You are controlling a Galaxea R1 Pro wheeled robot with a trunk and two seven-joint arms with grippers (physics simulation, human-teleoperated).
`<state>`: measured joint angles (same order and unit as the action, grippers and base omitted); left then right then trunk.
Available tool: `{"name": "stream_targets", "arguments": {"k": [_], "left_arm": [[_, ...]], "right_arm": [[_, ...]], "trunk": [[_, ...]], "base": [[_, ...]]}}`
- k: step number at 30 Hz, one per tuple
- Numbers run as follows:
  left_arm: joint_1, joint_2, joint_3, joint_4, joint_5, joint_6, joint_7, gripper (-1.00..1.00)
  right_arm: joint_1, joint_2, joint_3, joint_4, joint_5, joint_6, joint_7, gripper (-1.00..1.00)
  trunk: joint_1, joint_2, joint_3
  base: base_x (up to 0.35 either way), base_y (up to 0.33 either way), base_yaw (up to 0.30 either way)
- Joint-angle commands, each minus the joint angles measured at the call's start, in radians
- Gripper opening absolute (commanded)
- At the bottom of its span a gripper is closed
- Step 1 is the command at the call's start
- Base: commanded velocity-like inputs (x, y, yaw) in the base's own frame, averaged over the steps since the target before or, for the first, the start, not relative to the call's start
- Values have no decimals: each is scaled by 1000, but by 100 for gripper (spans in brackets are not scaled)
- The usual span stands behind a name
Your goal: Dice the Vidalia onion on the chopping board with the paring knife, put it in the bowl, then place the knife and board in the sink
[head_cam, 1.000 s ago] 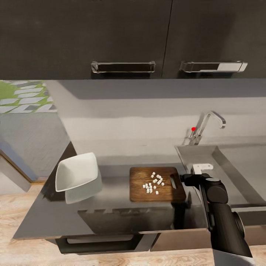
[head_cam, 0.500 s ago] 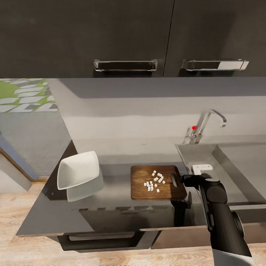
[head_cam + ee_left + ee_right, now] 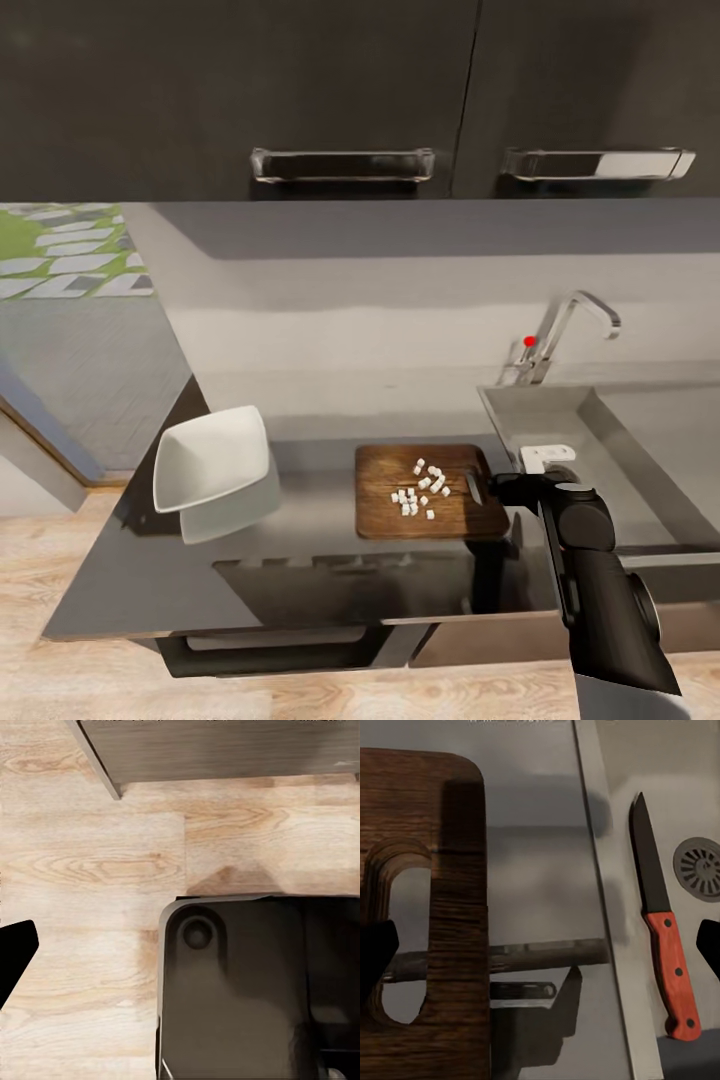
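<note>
Board (image 3: 430, 492): stiff wood carrying loose dice (image 3: 420, 490); lift level by slot end; right gripper (image 3: 540, 945) open, left's state unclear.

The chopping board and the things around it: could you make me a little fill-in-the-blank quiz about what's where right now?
1. The white onion pieces lie on the ____.
2. The paring knife lies inside the ____, near the round drain.
3. The bowl on the countertop holds ____ onion pieces.
4. The board's handle slot points toward the ____ gripper.

Missing words: chopping board; sink; no; right
</note>
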<state>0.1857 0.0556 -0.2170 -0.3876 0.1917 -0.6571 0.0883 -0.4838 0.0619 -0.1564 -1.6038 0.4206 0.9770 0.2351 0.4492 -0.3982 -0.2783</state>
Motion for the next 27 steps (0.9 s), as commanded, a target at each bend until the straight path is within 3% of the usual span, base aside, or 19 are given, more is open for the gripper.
{"name": "stream_targets", "arguments": {"k": [1,27], "left_arm": [[0,1,-8,-2,3,-1,9,100],[0,1,-9,-2,3,-1,9,100]], "right_arm": [[-1,1,-2,-1,10,3,10,100],[-1,1,-2,4,10,3,10,100]], "trunk": [[1,-2,-3],[1,-2,-36]], "base": [[122,87,0],[6,4,0]]}}
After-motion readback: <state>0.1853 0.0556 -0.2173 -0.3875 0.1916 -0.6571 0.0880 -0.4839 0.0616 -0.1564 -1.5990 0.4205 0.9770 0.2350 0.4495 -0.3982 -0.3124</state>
